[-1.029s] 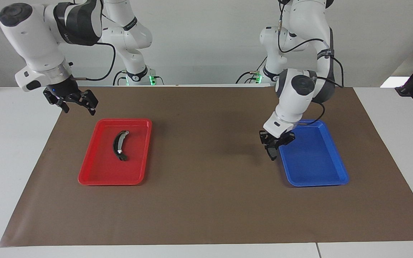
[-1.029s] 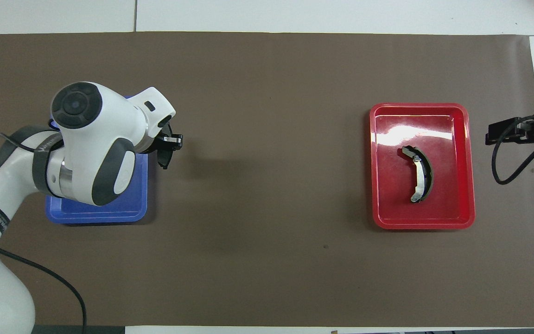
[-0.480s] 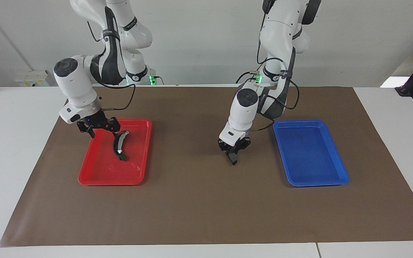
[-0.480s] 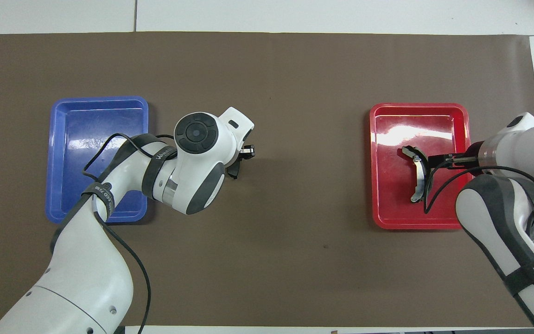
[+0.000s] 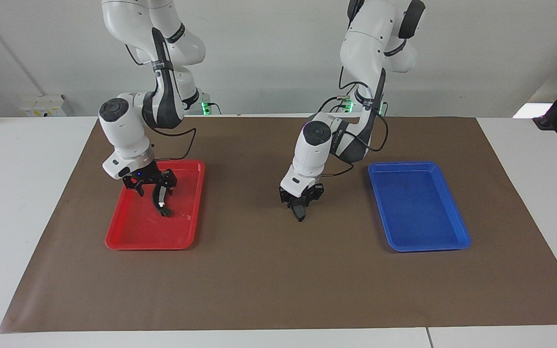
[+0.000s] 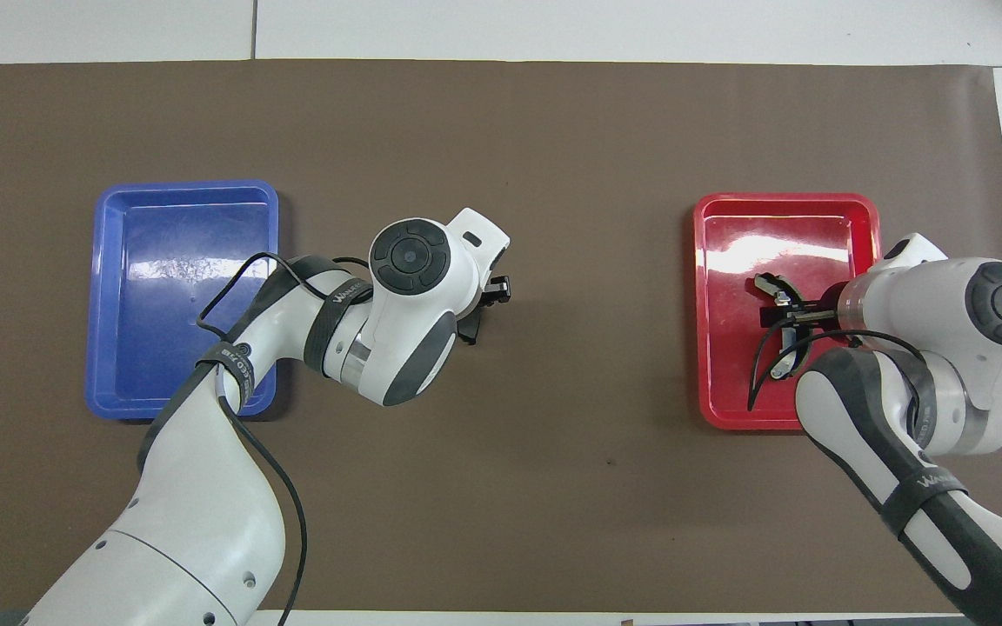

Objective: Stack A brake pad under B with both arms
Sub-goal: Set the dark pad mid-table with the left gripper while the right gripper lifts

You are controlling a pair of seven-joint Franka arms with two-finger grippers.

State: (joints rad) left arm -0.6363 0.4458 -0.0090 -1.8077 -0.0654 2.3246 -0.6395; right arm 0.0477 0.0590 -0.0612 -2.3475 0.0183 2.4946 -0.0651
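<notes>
— Take the facing view first. Where were you?

— My left fingers point(image 5: 300, 207) hung low at the middle of the frame with the A brake pad point(image 5: 300, 215) at their tips, its lower end at or just above the brown mat point(image 5: 259, 280) on the bench. Whether they were gripping it or letting go, I could not tell. My right fingers point(image 5: 155, 189) stood spread and empty in the left half, down in the red tray point(image 5: 114, 241), astride the upper end of B point(image 5: 163, 207), which lay flat. The blue tray point(image 5: 423, 247) at the right held nothing.

— And from overhead?

— Mirrored. The A brake pad point(image 6: 468, 330) showed as a dark sliver below my left fingers point(image 6: 477, 315), just left of centre, between the blue tray point(image 6: 101, 304) and the red tray point(image 6: 701, 304). At the right, my right fingers point(image 6: 781, 311) straddled B point(image 6: 781, 365); both its ends showed clear of my wrist.

— So which step?

— I judged it as setting the pad down as the base while reaching for B. Next, the pad had to lie flat and free, my left arm clear away, and my right fingers close on B, lift, and bring it squarely over the pad.
</notes>
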